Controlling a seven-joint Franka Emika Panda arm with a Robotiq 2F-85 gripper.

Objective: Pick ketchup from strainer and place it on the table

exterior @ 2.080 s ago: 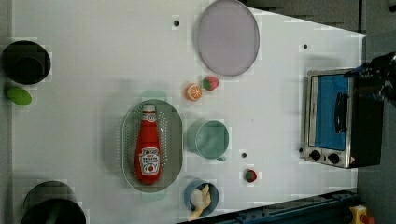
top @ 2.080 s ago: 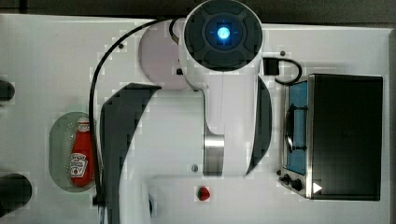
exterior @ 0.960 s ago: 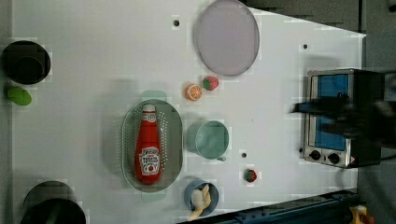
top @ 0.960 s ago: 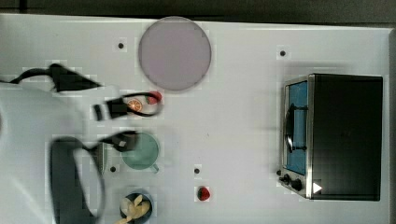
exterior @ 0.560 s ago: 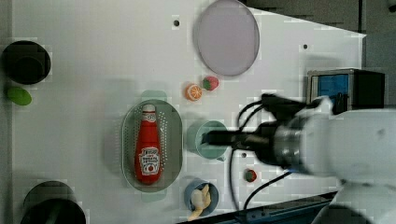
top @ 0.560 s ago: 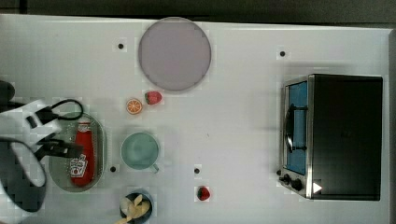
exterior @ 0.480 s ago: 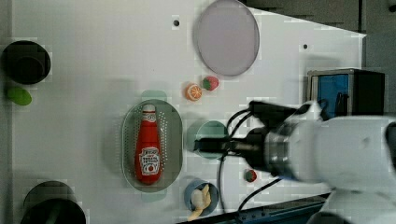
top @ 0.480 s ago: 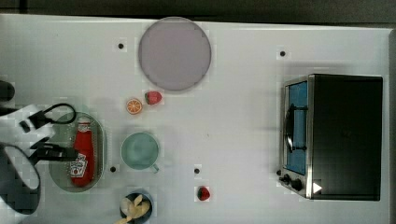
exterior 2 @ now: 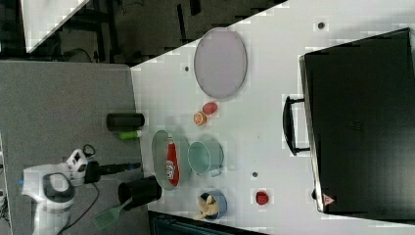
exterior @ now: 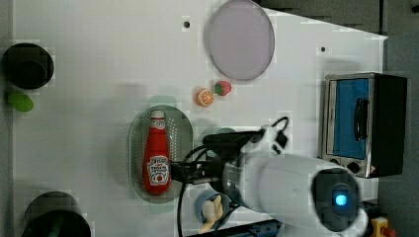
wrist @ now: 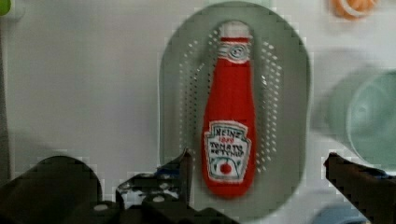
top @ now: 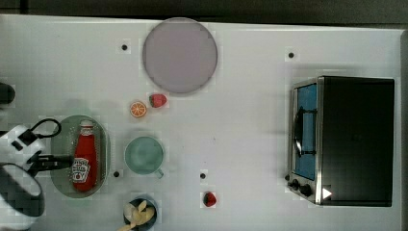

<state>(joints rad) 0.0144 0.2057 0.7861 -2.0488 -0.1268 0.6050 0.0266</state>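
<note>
My arm has swung over; open gripper [wrist: 257, 163] straddles ketchup's [wrist: 229, 128] label end, bottle lying in strainer [wrist: 289, 84].

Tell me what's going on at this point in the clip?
A single robot arm is over the strainer, going for the ketchup that lies flat inside it. The gripper is open, with a finger on either side of the bottle's label end in the wrist view, and nothing is held yet. The ketchup has not been lifted, so placing it on the table remains to be done. A green cup stands beside the strainer.
</note>
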